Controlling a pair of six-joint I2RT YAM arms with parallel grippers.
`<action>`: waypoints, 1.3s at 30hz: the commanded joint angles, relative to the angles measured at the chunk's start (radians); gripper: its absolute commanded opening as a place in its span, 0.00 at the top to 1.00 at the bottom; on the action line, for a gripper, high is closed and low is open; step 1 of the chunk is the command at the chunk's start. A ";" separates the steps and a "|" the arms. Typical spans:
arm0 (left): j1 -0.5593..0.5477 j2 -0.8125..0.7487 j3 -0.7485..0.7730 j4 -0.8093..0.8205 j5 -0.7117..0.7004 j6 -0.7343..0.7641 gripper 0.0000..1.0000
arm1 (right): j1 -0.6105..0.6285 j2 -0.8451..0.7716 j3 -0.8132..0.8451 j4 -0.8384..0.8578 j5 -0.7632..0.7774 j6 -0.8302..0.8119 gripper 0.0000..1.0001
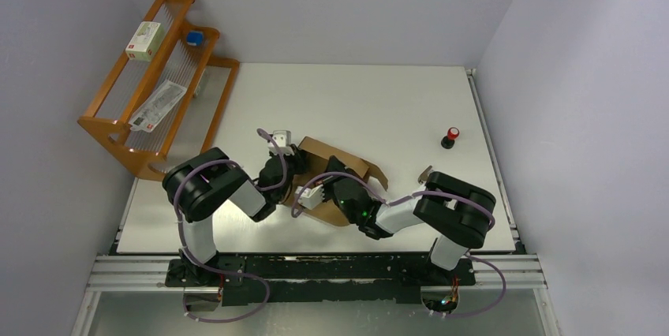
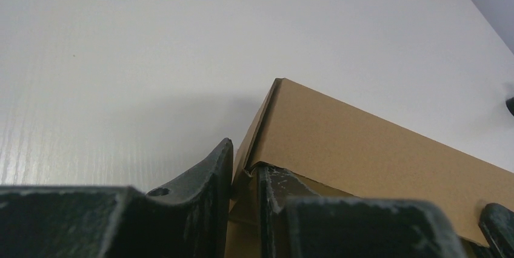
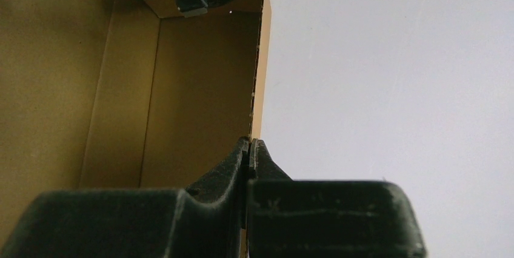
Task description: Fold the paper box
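The paper box (image 1: 351,164) is brown corrugated cardboard, partly formed, with walls standing up, near the middle of the table. My left gripper (image 1: 295,159) is at its left end. In the left wrist view the left gripper (image 2: 245,170) is shut on a wall of the box (image 2: 363,149) near a corner. My right gripper (image 1: 331,184) reaches in from the near side. In the right wrist view the right gripper (image 3: 250,149) is shut on the thin edge of an upright wall (image 3: 200,94), with the inside of the box to its left.
A wooden rack (image 1: 118,127) stands at the back left and holds a small white box with a green and red label (image 1: 146,40), a blue item (image 1: 194,37) and a leaflet (image 1: 158,106). A red-topped knob (image 1: 450,137) stands on the table to the right.
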 commanded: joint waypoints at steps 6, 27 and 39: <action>0.007 -0.022 0.015 -0.151 -0.294 -0.058 0.62 | 0.012 0.002 -0.004 -0.074 -0.012 0.041 1.00; 0.033 0.075 -0.022 0.054 -0.150 -0.018 0.64 | 0.012 0.005 0.005 -0.103 -0.033 0.070 1.00; 0.033 0.005 0.027 -0.204 -0.266 -0.238 0.76 | 0.014 0.014 -0.003 -0.094 -0.028 0.090 1.00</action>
